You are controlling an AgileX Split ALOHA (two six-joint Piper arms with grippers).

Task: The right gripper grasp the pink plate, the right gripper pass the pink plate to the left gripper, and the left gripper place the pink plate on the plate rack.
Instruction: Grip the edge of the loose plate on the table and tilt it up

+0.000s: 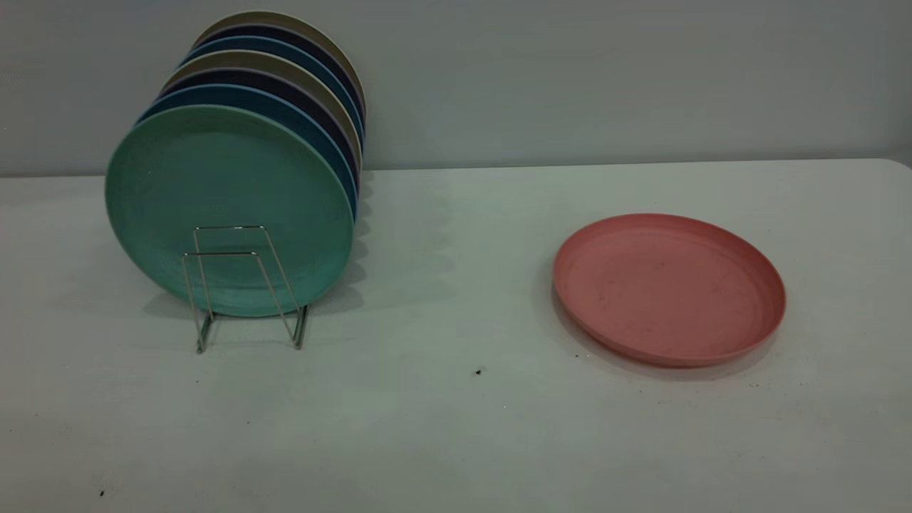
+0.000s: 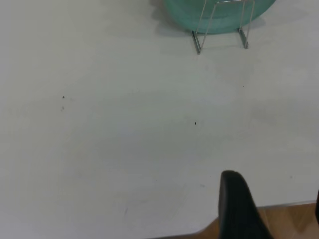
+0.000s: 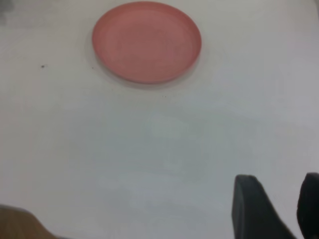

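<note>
White desk (image 1: 456, 427): pink plate (image 1: 668, 287) flat at right, untouched. Plate rack (image 1: 246, 285) at left holds upright plates, teal plate (image 1: 228, 206) frontmost. Right end effector (image 3: 275, 211) empty, fingers parted. Left end effector (image 2: 271, 209) empty, fingers parted.

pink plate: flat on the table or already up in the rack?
Flat. The pink plate lies rim-up on the table, apart from the rack, with no tool touching it.
</note>
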